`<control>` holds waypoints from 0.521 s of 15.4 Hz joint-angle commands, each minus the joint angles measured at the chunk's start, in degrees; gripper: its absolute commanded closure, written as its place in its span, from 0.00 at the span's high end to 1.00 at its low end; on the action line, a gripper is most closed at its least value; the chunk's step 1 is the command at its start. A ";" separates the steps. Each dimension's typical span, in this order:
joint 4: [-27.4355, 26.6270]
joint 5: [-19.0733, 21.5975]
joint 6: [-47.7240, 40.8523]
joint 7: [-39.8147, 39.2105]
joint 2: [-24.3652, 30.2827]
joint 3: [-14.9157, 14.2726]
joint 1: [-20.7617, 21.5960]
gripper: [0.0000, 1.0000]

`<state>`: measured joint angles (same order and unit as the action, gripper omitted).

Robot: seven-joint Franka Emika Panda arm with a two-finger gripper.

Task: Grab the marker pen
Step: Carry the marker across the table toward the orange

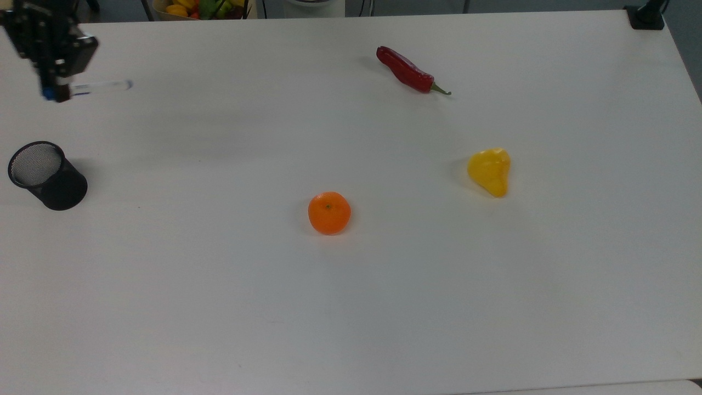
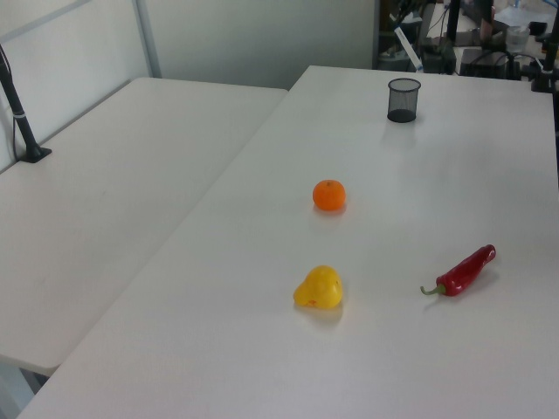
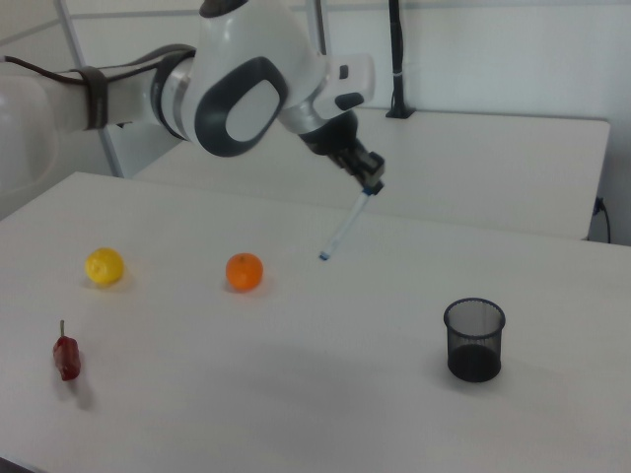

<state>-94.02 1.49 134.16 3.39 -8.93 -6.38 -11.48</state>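
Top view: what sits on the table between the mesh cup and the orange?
Nothing. In the top view the white table is bare between the mesh cup and the orange; the right view agrees.

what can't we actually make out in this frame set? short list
- Marker pen: label print is too small to read in the right view; blurred in the top view.
- Tool: in the top view the black tool body covers the contact with the pen's blue end.
- Mesh cup: inside bottom is too dark to tell in the right view.
- Red chilli: foreshortened in the right view, shape unclear.
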 commanded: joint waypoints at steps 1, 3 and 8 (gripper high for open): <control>-3.10 2.02 -13.27 -5.48 4.00 0.84 2.68 0.00; -3.10 2.81 -19.43 -9.26 4.00 2.07 3.48 0.00; -5.11 2.99 -31.32 -12.26 3.57 9.53 3.92 0.00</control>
<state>-95.62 3.60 106.43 -6.64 -6.77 -0.56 -7.91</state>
